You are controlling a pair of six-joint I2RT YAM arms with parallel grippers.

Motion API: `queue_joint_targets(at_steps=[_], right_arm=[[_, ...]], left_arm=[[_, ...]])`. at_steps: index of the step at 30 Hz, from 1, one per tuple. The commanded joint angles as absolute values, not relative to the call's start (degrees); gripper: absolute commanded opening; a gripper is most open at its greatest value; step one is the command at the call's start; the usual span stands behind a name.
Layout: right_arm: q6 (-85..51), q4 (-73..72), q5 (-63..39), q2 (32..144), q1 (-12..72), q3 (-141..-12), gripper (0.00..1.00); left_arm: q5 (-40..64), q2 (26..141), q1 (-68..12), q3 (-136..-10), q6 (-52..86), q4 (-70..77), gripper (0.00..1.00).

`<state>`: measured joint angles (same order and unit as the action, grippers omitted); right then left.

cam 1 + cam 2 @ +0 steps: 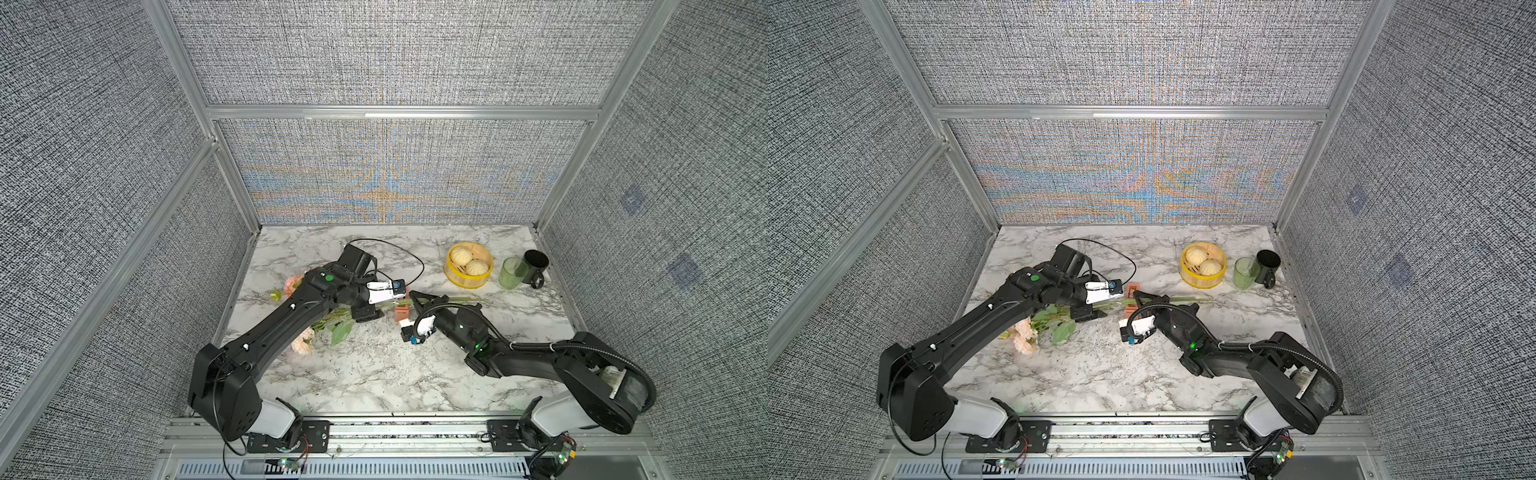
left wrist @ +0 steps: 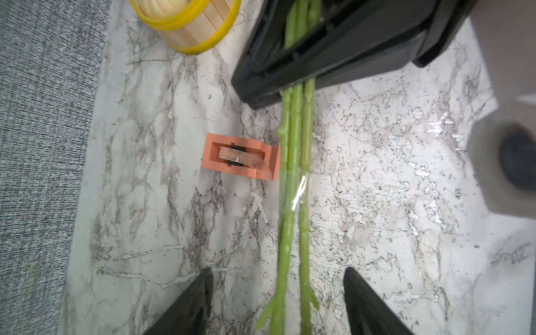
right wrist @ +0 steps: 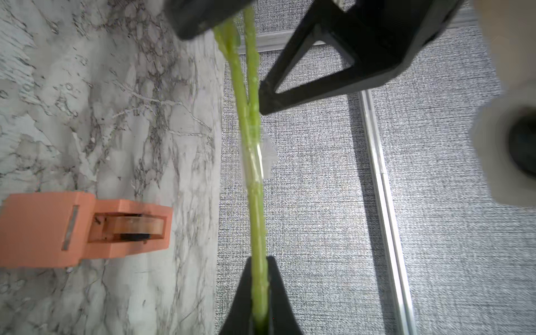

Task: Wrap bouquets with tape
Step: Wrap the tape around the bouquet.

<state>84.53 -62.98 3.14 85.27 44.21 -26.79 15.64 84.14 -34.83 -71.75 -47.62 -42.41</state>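
In both top views the bouquet [image 1: 340, 331] [image 1: 1064, 330] is held above the tabletop [image 1: 374, 374], partly under the left arm. Only these views show its pink and peach blooms and leaves. Its stems [image 1: 457, 300] run past the right end effector [image 1: 417, 297], crossing over the dispenser [image 1: 402, 312], which sits between that and the left end effector [image 1: 370, 313]. A steamer [image 1: 468, 283] stands further back

The left wrist view shows the left end effector [image 2: 278, 271] released, its fingers wide on either side of three green stems [image 2: 293, 232] and clear of them. Clear tape [image 2: 298, 191] glints round the stems just beside the salmon dispenser [image 2: 213, 158]. Beyond it, the right end effector [image 2: 295, 84] is clenched on the stems

The right wrist view shows the right end effector [image 3: 260, 275] grasping the stems [image 3: 256, 217]. Here alone, the tape [image 3: 258, 156] shows a loose flap sticking out
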Motion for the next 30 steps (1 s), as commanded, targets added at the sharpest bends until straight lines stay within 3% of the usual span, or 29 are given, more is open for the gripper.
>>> queue_joint_targets(at_steps=[1,10,14,17,20,22,25,27,30], right_arm=[[87.10,-73.04,5.47,85.10,44.71,-26.05,0.00],[92.44,-71.73,7.10,83.14,46.27,-24.79,0.00],[94.25,-69.39,7.96,80.62,46.55,-24.43,0.00],[96.24,-65.01,8.97,78.52,47.05,-24.12,0.00],[94.76,-59.20,10.73,75.42,48.08,-24.42,0.25],[92.26,-51.30,13.47,72.04,49.47,-25.43,0.31],[78.42,-19.27,17.30,63.65,52.10,-32.11,0.41],[57.54,12.69,5.58,59.00,51.26,-41.89,0.45],[37.08,29.71,-10.00,56.49,48.35,-51.14,0.54]], left_arm=[[18.65,85.72,-34.33,-72.80,-48.42,-45.18,0.69],[18.46,89.35,-33.67,-76.04,-48.25,-49.06,0.46],[19.41,89.85,-33.64,-76.19,-48.28,-49.59,0.15],[19.51,89.65,-33.66,-77.01,-48.25,-49.14,0.01],[18.81,88.89,-33.66,-78.20,-47.88,-48.15,0.00],[17.09,87.72,-33.73,-77.43,-46.70,-45.35,0.00],[16.94,85.39,-33.74,-75.09,-50.20,-41.57,0.00],[17.00,83.77,-33.74,-72.91,-51.21,-37.89,0.00],[16.85,82.18,-33.81,-71.30,-51.53,-33.84,0.00]])
